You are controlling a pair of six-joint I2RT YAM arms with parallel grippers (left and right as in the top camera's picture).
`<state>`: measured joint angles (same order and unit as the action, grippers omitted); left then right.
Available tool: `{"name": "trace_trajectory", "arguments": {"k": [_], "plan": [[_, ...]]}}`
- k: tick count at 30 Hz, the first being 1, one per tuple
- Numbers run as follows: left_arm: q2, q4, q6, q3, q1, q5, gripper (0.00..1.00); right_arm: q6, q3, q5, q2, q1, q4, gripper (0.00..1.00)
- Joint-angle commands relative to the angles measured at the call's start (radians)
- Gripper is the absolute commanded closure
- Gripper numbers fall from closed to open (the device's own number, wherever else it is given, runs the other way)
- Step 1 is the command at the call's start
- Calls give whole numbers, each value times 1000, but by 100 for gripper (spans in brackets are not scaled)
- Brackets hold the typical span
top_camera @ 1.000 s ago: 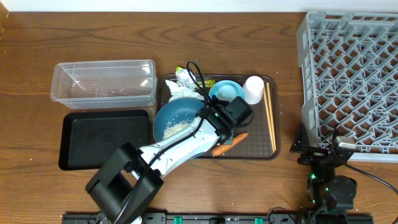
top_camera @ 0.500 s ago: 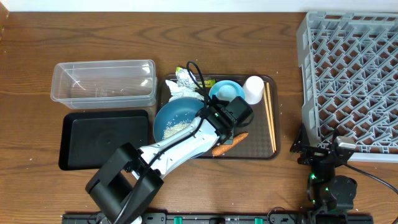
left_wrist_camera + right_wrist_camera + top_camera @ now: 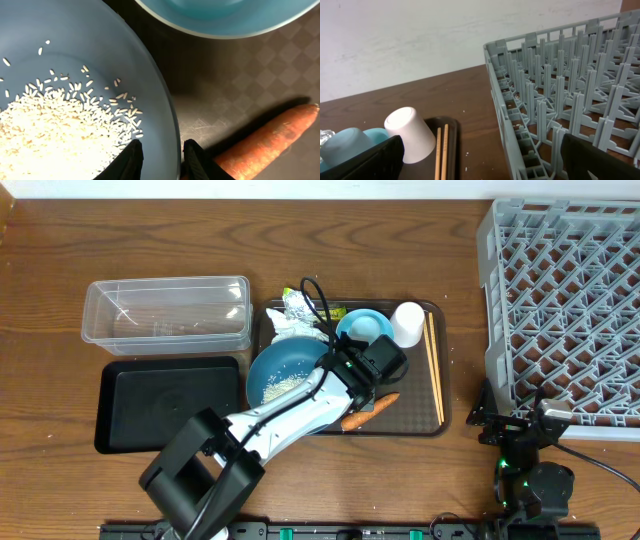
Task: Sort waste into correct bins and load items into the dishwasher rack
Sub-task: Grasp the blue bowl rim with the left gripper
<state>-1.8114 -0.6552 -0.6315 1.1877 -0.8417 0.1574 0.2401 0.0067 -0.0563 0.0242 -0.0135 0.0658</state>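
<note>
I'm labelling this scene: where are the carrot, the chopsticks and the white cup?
carrot [image 3: 265, 142], left wrist view, middle of its body.
chopsticks [image 3: 435, 370], overhead view, mid-length of the pair.
white cup [image 3: 412, 135], right wrist view, its side wall.

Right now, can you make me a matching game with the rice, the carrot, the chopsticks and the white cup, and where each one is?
Things:
1. rice
2. carrot
3. chopsticks
4. white cup

Places:
A. along the right side of the brown tray
B. just right of the small light-blue bowl
C. inside the big dark-blue bowl
D. flat on the tray floor, beside the big dark-blue bowl

Pairs: 1-C, 2-D, 3-A, 4-B
</note>
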Motion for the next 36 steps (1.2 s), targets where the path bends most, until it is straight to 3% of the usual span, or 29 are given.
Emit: {"name": "trace_trajectory", "arguments": {"k": [1,11,18,36], "plan": [[-27,2,-2,-6,0,20,69,-13,-1,-3,-5,16,5,1],[-74,10,-2,-6,0,19,69,-13,-1,-3,-4,16,5,1],[-74,10,-2,-6,0,20,93,-13,-1,-3,-4,16,5,1],[20,-95,43,23,1,80,94,-13,-1,-3,-4,16,5,1]]}}
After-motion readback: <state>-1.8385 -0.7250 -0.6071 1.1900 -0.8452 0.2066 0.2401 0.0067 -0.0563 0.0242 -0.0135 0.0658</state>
